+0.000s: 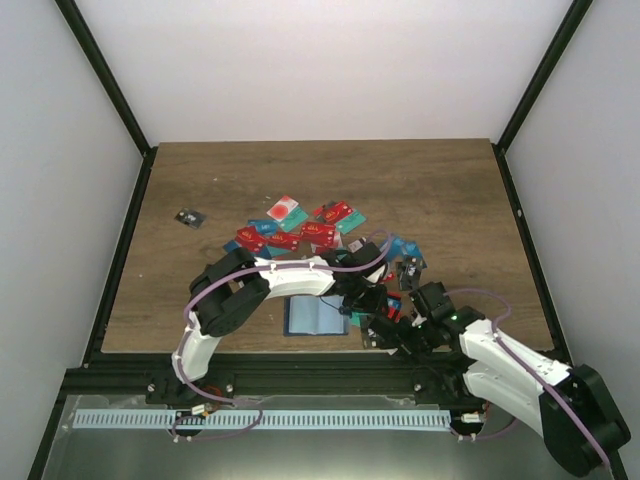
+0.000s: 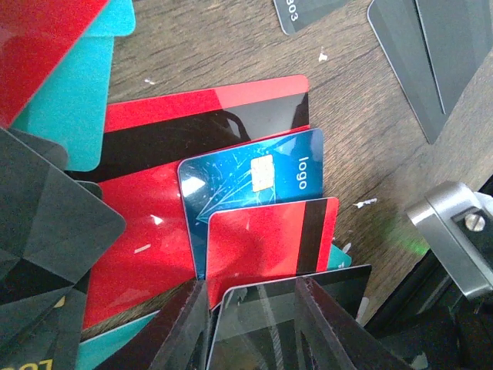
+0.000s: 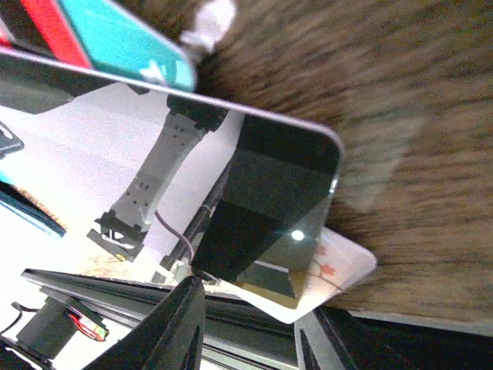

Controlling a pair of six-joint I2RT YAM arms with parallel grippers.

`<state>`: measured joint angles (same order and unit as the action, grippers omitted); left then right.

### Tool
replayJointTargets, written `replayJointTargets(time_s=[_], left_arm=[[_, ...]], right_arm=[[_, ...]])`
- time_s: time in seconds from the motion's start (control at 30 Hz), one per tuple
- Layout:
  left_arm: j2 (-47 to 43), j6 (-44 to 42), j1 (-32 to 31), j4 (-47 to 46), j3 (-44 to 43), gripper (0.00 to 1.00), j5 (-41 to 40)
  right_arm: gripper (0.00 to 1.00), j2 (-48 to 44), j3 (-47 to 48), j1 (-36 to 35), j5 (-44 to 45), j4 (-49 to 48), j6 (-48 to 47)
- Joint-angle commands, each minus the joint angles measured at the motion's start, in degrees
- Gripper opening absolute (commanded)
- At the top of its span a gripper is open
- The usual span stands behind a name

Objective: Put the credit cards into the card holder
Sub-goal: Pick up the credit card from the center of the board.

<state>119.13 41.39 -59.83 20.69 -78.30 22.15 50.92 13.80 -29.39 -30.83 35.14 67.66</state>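
1. Since the cards (image 1: 318, 232) look thin, stiff and slick, overlapping on the worktop (image 1: 220, 180), an overhanging edge seems best to pinch.
2. The holder (image 1: 315, 317) lies open nearer the front.
3. The left fingers (image 2: 179, 330) and right fingers (image 3: 183, 322) gape, gripping nothing.

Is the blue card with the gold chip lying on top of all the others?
No, a red striped card overlaps the lower edge of the blue chip card.

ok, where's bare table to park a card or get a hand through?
Free: far strip of table beyond the credit cards; right side out to the frame rail; left side around the black chip. Crowded: near centre, where left gripper, right gripper and card holder meet.
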Motion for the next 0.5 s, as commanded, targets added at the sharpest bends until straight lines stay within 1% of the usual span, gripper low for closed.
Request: replayJointTargets(time_s=[0.0,0.07,0.27,0.47], left_arm=[[0.7,0.7,-0.9,3.9,2.7,0.34,-1.4],[0.3,0.9,-1.0,3.5,3.3,0.34,-1.0],[-0.5,1.1,-1.8,2.2,5.3,0.34,0.3],[-1.4,2.5,-3.0,0.7,7.5,0.33,0.7]], right_arm=[[0.30,-1.3,-0.3,0.0,1.8,-2.9,0.0],[0.26,-1.5,0.4,0.0,2.2,-3.0,-0.3],[0.20,-2.0,3.6,0.0,4.1,-0.3,-1.9],[0.12,-5.3,5.4,0.0,3.9,1.4,-2.5]])
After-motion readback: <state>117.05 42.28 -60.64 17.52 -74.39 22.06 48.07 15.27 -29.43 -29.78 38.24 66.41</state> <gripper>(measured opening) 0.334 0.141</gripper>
